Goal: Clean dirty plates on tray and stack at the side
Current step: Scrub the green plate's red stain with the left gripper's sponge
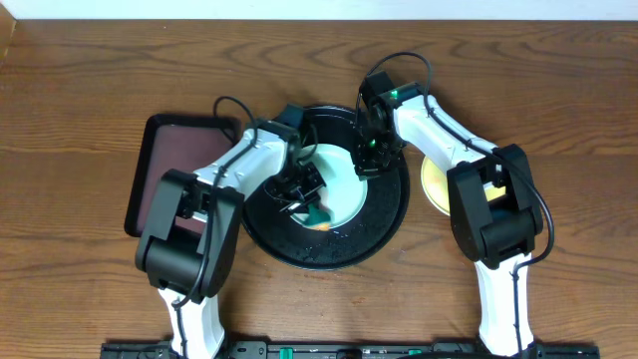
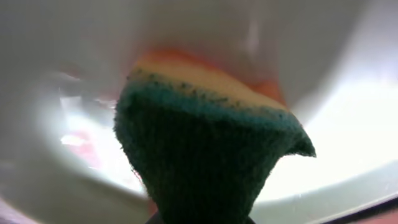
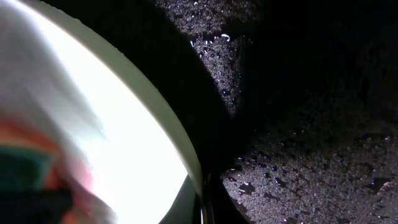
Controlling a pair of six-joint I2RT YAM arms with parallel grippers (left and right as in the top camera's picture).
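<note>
one mint plate (image 1: 344, 184), left end effector (image 1: 306, 197) pinching sponge (image 1: 319, 215) onto it — right end effector (image 1: 369, 165) at rim, grip unclear

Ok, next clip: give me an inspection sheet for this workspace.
Surface: wooden table.
Job's things: mint plate on black tray; yellow plate on the table right of it, partly under the right arm; third plate not seen.
Clutter: brown tray, left.
Grippers: left gripper holds a sponge on the mint plate; right gripper at that plate's rim, grip unclear.
Cables: a cable looped along each arm.
Surroundings: nothing seen.
</note>
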